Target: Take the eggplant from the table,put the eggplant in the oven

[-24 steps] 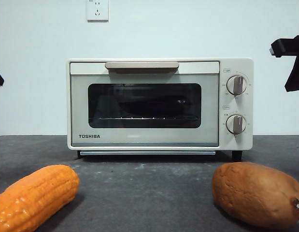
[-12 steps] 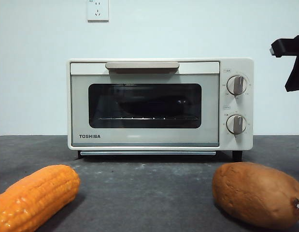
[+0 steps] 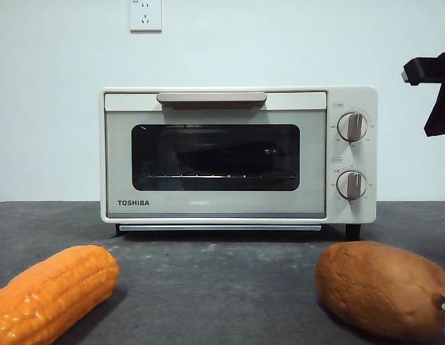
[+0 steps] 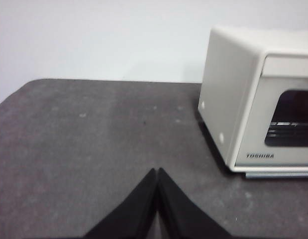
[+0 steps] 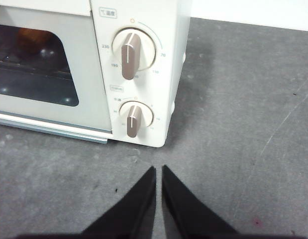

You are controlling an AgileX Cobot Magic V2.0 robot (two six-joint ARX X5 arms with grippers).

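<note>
The cream TOSHIBA oven (image 3: 215, 205) stands at the back of the table (image 3: 222, 287) with its door closed. Behind the dark glass a long, dark, glossy shape that looks like the eggplant (image 3: 215, 154) lies on the rack, dim and hard to make out. No eggplant lies on the table. My left gripper (image 4: 157, 172) is shut and empty over bare table beside the oven's (image 4: 233, 99) left side. Shut and empty too, my right gripper (image 5: 158, 169) hovers before the oven's (image 5: 144, 20) two knobs. In the front view the right arm is only a black tip (image 3: 432, 93) at the upper right.
An orange corn cob (image 3: 53, 291) lies at the front left and a brown sweet potato (image 3: 384, 287) at the front right. A tan handle (image 3: 211, 97) runs along the top of the oven door. A white wall stands behind.
The small black tip at the front view's left edge has drawn out of view. The oven, corn and sweet potato have not moved.
</note>
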